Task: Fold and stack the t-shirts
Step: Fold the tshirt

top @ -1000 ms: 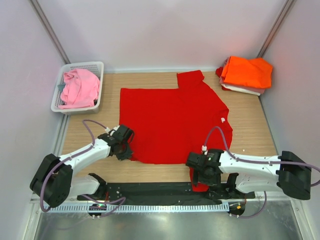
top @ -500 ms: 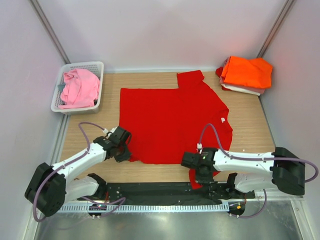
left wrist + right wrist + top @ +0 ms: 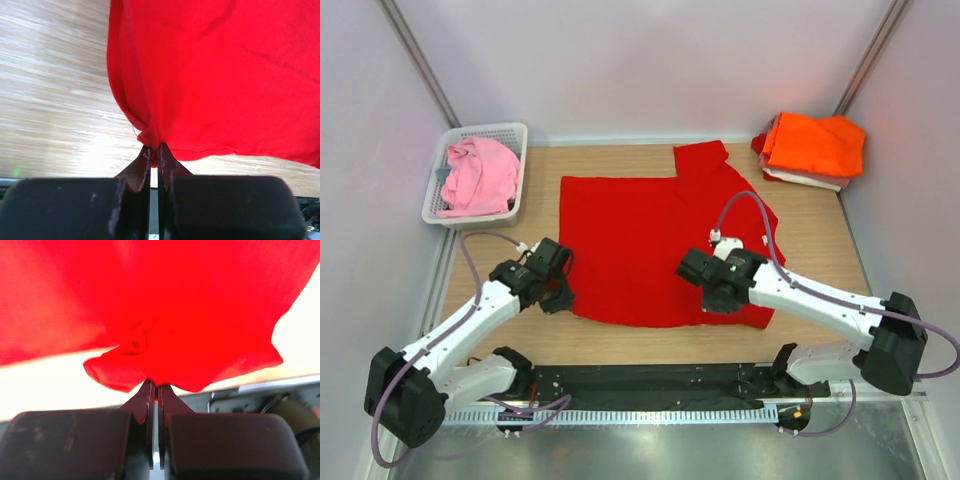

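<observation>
A bright red t-shirt (image 3: pixel 660 235) lies spread over the middle of the wooden table (image 3: pixel 825 235), one sleeve pointing to the back. My left gripper (image 3: pixel 558 296) is shut on its near left corner, and the cloth (image 3: pixel 215 75) bunches at the closed tips (image 3: pixel 154 150). My right gripper (image 3: pixel 718 293) is shut on the shirt's near right edge and holds it lifted, so red cloth (image 3: pixel 165 300) hangs in folds above the tips (image 3: pixel 154 386). An orange t-shirt (image 3: pixel 815 145) tops a folded pile at the back right. A pink t-shirt (image 3: pixel 478 175) lies crumpled in a basket.
The white plastic basket (image 3: pixel 488 130) stands at the back left corner. White cloth (image 3: pixel 805 180) shows under the orange shirt. Pale walls enclose the table on three sides. A black strip (image 3: pixel 650 380) runs along the near edge between the arm bases.
My right gripper shut on the shirt's near right part at the table's front edge and carried it up and back over the shirt. The left gripper moved slightly back and left with its corner.
</observation>
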Controlling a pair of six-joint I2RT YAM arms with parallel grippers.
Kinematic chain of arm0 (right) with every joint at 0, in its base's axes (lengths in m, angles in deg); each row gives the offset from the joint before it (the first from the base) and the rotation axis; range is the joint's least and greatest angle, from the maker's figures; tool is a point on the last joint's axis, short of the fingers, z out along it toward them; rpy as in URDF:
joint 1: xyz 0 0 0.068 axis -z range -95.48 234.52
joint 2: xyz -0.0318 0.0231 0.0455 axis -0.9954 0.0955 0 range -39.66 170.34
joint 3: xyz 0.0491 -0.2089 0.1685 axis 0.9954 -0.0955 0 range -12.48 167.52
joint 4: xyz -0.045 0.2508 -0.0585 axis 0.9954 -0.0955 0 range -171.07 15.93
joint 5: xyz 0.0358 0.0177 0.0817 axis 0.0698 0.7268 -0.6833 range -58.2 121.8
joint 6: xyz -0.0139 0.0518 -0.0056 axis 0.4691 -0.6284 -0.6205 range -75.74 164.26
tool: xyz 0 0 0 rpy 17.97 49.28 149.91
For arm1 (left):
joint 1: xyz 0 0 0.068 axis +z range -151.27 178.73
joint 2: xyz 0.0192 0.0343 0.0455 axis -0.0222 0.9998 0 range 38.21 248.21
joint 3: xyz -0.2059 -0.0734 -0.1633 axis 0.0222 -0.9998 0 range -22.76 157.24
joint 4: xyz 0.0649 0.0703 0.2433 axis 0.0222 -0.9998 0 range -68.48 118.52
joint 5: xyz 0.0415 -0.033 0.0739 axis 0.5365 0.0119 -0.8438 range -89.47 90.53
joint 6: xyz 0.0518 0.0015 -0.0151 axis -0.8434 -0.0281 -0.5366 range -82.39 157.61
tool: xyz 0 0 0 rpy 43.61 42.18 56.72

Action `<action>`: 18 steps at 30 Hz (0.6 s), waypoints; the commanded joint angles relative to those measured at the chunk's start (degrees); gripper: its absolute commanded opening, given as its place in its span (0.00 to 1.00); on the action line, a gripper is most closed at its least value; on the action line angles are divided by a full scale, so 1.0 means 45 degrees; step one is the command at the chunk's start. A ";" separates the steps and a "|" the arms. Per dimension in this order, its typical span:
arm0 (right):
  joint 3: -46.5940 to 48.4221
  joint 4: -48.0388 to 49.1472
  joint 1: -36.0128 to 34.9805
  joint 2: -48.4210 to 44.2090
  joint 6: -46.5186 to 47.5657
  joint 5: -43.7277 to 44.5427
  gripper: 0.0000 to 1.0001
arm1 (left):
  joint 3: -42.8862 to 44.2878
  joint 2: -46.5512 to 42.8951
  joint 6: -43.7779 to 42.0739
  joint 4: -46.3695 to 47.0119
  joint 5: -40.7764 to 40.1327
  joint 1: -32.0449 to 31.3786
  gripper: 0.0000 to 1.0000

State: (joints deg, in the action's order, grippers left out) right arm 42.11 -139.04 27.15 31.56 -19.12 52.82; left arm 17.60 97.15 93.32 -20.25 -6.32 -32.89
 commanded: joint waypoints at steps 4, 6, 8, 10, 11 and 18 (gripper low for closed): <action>0.2145 0.0628 0.2039 0.1008 0.3767 0.1793 0.01 | 0.1401 0.0535 -0.1108 -0.0801 0.0195 0.0970 0.00; 0.2787 0.0862 0.2492 0.1321 0.4841 0.1872 0.01 | 0.1888 0.0944 -0.1498 -0.0782 0.0331 0.1380 0.00; 0.3219 0.1097 0.3156 0.1690 0.5409 0.2048 0.01 | 0.2202 0.1335 -0.1733 -0.0724 0.0467 0.1828 0.00; 0.3766 0.1466 0.3662 0.1945 0.6365 0.2049 0.01 | 0.2709 0.1979 -0.2065 -0.0646 0.0643 0.2064 0.00; 0.3942 0.1546 0.3859 0.2082 0.6678 0.2029 0.01 | 0.2885 0.2194 -0.2182 -0.0607 0.0663 0.2278 0.00; 0.5250 0.2367 0.5051 0.3604 0.8574 0.1990 0.01 | 0.4642 0.4362 -0.2808 -0.0431 0.0800 0.2963 0.00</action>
State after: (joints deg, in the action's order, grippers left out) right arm 62.45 -131.26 48.09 45.94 13.14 60.18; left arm 34.80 115.01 83.33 -22.81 -3.48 -20.78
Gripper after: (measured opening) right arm 0.043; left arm 0.022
